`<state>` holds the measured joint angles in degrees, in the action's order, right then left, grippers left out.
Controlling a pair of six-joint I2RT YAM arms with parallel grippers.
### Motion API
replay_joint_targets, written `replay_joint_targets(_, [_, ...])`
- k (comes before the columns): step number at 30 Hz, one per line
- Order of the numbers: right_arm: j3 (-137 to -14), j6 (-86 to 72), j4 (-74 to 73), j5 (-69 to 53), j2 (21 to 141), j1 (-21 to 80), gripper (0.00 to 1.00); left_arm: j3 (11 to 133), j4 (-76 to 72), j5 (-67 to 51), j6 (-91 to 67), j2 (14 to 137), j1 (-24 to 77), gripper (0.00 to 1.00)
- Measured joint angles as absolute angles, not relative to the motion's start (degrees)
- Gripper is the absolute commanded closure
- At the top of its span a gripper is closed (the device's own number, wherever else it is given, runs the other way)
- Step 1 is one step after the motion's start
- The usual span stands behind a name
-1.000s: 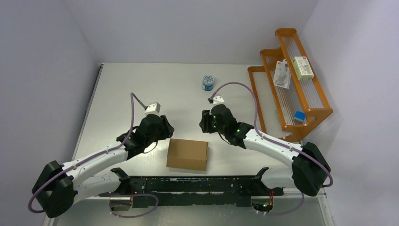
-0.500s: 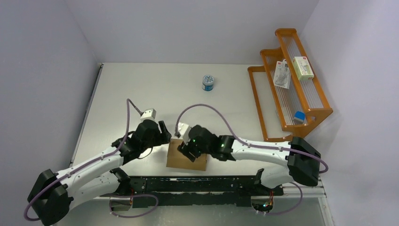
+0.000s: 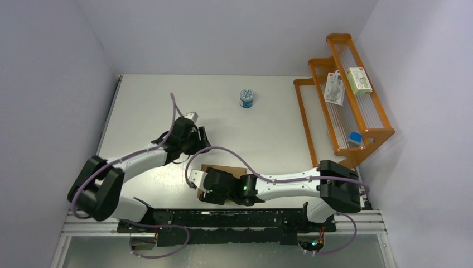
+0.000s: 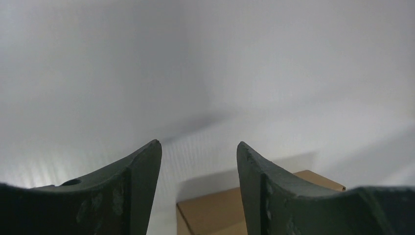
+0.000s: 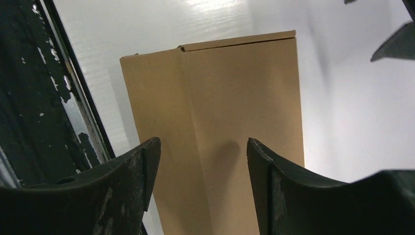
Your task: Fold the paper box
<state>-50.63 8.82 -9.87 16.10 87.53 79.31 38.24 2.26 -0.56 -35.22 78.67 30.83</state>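
Note:
The paper box point(image 3: 226, 169) is a closed brown oblong box lying flat near the table's front edge, partly hidden under my right arm. My right gripper point(image 3: 207, 188) hovers over the box's near left part, open and empty. In the right wrist view the box point(image 5: 215, 98) stretches away below the open right gripper point(image 5: 203, 142), touching neither finger. My left gripper point(image 3: 202, 138) is open and empty, behind and left of the box, apart from it. In the left wrist view a box corner point(image 4: 215, 210) shows low between the open left gripper point(image 4: 198, 147).
A blue-and-white round tin point(image 3: 246, 97) stands at the back centre. An orange rack point(image 3: 340, 95) at the right holds white packages point(image 3: 360, 80) and a small blue item point(image 3: 354, 138). The black rail point(image 3: 234, 218) runs along the front edge, also in the right wrist view point(image 5: 29, 98).
My right arm swung from the table's middle down and left, ending over the box at the front edge. My left gripper came near the box's left side, then moved back and away.

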Motion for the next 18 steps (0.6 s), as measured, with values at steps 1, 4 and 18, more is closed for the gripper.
replay_joint_targets(1, [-50.83,9.15,-10.04,16.75,88.38,79.77,0.30,39.18,1.98,-1.63,-34.63,80.38,30.83,0.40])
replay_joint_targets(4, [-51.70,10.11,-10.48,19.11,90.78,80.88,0.30,41.60,0.60,-4.93,-33.12,85.25,30.83,0.45])
replay_joint_targets(18, [-53.15,14.26,-7.99,33.41,96.62,82.39,0.36,44.34,-4.62,-17.96,-29.45,96.60,32.03,0.59])
